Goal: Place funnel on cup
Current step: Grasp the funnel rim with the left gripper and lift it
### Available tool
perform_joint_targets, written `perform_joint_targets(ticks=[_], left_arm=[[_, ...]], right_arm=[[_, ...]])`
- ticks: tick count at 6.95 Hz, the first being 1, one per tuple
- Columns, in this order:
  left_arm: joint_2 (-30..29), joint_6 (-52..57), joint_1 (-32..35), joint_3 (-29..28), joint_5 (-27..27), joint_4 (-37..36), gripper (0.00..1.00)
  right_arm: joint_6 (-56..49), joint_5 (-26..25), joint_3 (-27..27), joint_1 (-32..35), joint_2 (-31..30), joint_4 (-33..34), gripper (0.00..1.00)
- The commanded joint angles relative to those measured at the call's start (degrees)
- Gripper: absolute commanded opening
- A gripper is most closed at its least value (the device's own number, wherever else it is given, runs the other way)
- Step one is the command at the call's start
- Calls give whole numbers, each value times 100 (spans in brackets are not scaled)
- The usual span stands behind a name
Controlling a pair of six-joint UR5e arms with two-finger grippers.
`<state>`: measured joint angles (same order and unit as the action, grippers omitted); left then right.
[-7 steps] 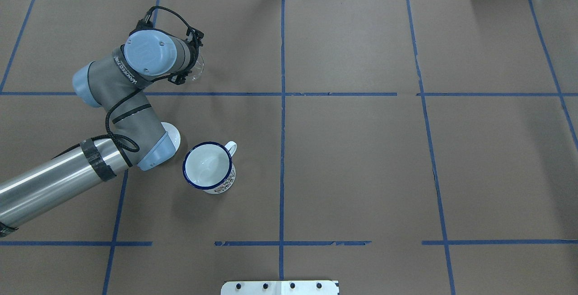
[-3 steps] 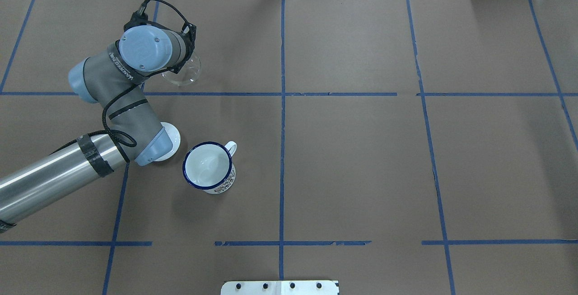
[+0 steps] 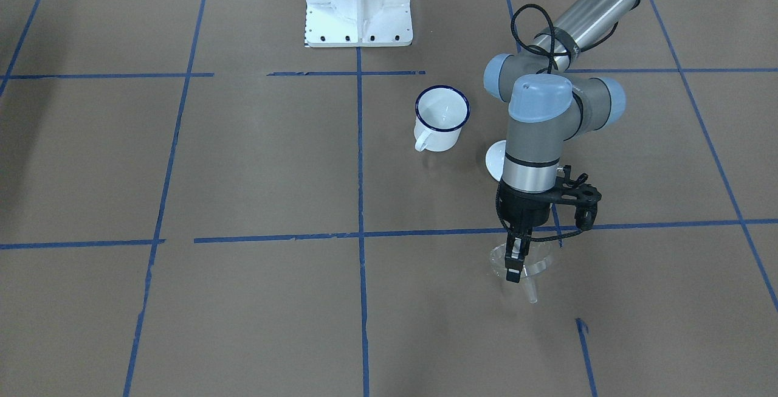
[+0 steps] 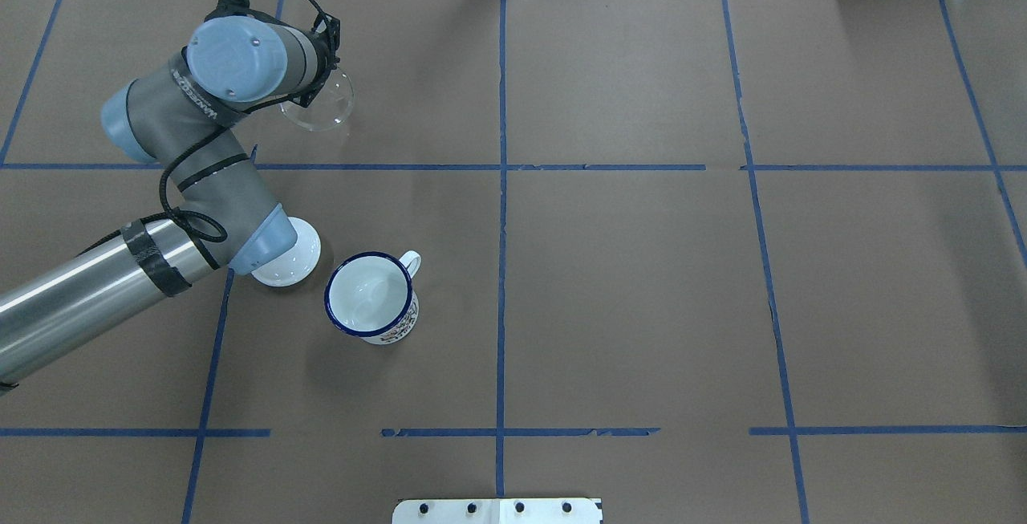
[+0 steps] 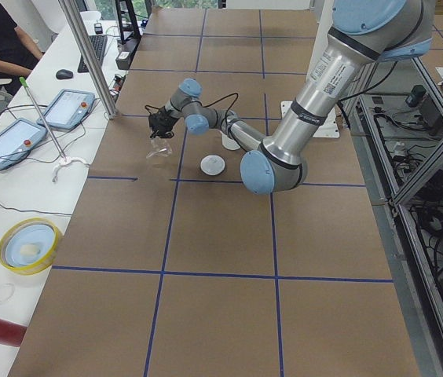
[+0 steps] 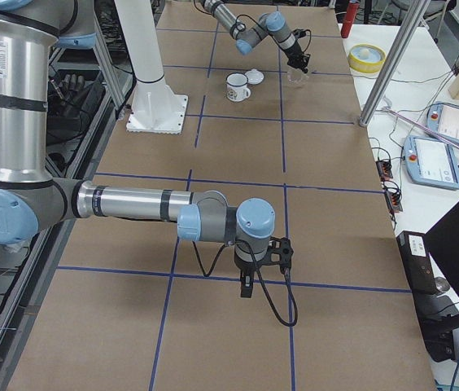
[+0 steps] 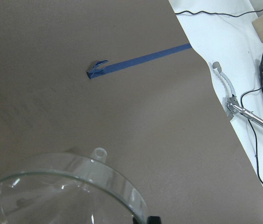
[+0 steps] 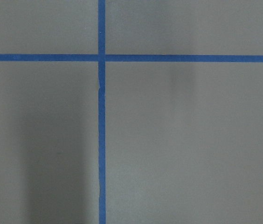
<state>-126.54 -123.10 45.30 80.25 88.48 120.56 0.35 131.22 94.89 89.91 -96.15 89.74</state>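
Left claw [image 3: 515, 270] is gripping the funnel [image 3: 540, 262] by its rim, spout pointing down, over the tabletop [image 3: 243, 160]. The cup [image 3: 442, 118] is standing upright, well apart from it. Right claw [image 6: 246, 287] is hanging above the tabletop; its opening cannot be told.

Nearest you, the right arm lies low over the worktop [image 6: 335, 236] with its wrist turned straight down. The right gripper [image 6: 246, 291] points at the brown paper right by a blue tape line [image 6: 343, 286]. You cannot tell from here whether its fingers are parted. At the far end, the left gripper [image 6: 301, 65] hangs right over the funnel [image 6: 297, 78]. Both are too small here for you to judge the contact. The cup [image 6: 234, 86] stands upright, its handle turned toward your side. A white lid [image 6: 255, 77] lies just beside it. A yellow dish [image 6: 365, 57] sits on the white bench near the funnel.
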Motion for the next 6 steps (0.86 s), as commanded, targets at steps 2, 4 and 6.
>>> perform_joint_targets(ticks=[2, 4, 6], left_arm=[[77, 1106, 401, 1374, 1415, -1326, 0], [287, 2592, 655, 2683, 2730, -3091, 0], [245, 2950, 630, 2952, 3191, -3916, 0]], right_arm=[[0, 0, -6, 0, 0, 0, 100], [0, 0, -6, 0, 0, 0, 100], [0, 0, 3, 0, 0, 0, 100]])
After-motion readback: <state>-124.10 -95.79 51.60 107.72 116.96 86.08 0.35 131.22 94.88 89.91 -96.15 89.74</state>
